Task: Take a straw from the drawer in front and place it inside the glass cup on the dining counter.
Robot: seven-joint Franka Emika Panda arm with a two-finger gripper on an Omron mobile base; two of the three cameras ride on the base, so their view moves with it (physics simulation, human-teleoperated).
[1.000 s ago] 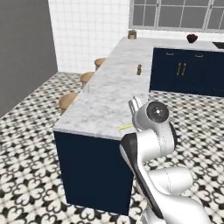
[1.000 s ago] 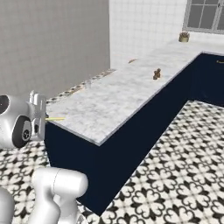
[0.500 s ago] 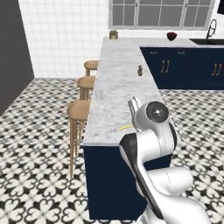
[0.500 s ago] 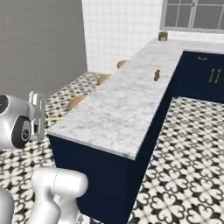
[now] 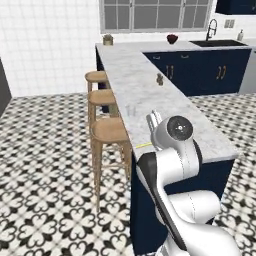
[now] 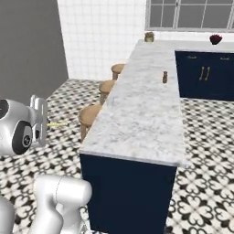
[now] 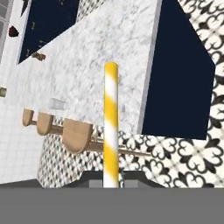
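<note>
Pinching the straw (image 7: pixel 111 127) roughly level, my claw (image 7: pixel 111 183) is well short of the glass cup (image 5: pixel 130 110) on the dining counter (image 5: pixel 150 95), so I'd approach slowly, turning it vertical.

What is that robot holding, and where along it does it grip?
A yellow-and-white striped straw, pinched at one end between the fingers; the rest sticks out past them toward the counter.
</note>
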